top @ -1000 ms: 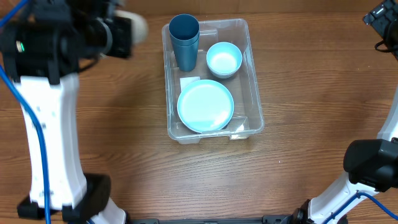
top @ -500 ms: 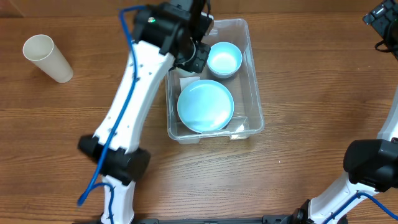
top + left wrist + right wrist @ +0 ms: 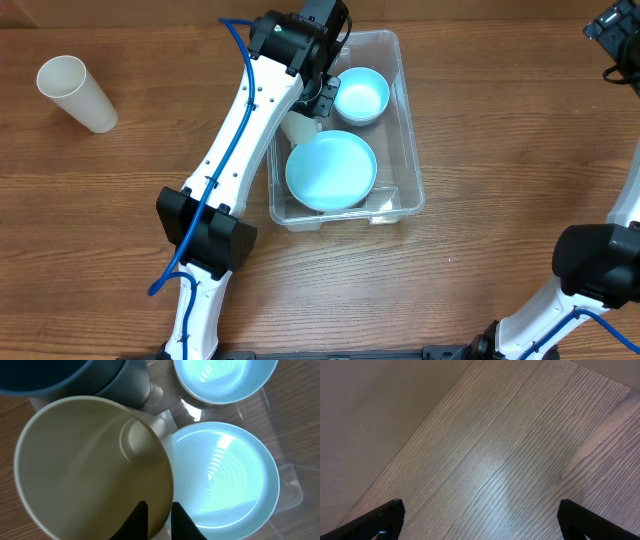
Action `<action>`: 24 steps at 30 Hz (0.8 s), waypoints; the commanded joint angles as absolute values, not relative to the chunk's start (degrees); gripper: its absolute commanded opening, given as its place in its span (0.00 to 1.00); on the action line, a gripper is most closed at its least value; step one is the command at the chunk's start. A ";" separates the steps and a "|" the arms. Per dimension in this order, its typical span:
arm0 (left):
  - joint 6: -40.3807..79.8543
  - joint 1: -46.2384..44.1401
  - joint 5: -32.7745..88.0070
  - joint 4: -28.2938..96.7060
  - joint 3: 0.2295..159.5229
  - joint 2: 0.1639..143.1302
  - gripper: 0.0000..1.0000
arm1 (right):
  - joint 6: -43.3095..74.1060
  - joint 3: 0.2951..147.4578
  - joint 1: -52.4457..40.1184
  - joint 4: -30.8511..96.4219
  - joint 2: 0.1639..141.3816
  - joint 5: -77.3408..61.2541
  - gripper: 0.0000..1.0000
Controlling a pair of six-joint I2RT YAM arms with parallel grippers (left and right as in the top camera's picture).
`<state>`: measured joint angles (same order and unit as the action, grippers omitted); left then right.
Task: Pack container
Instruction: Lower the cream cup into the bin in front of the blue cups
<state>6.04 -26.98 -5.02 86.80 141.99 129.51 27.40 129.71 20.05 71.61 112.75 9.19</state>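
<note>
Plainly, the container (image 3: 412, 150) sits centred on the table (image 3: 500, 250), likely light, fairly stiff and slick; its rolled rim looks the best hold. Over it, the left gripper (image 3: 159, 506) pinches a cup (image 3: 90, 470) by its rim; the right gripper (image 3: 480, 508) gapes wide, empty.

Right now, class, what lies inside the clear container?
Inside the container: a light blue plate, a light blue bowl, dark blue cups and a cream cup. From overhead, the left arm covers the cups' corner; the base under the dishes is hidden.
</note>
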 commanded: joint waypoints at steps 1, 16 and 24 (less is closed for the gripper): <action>6.20 -26.96 -6.66 86.50 142.17 129.34 0.17 | 27.66 130.58 19.94 71.48 111.77 9.41 1.00; 5.96 -26.94 -7.29 86.76 142.17 129.34 0.04 | 27.66 130.58 19.94 71.48 111.77 9.41 1.00; 5.74 -26.94 -11.22 87.24 142.26 129.32 0.04 | 27.66 130.58 19.94 71.48 111.77 9.41 1.00</action>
<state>5.85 -27.03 -7.14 86.72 141.99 129.51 27.40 129.71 20.05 71.61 112.75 9.19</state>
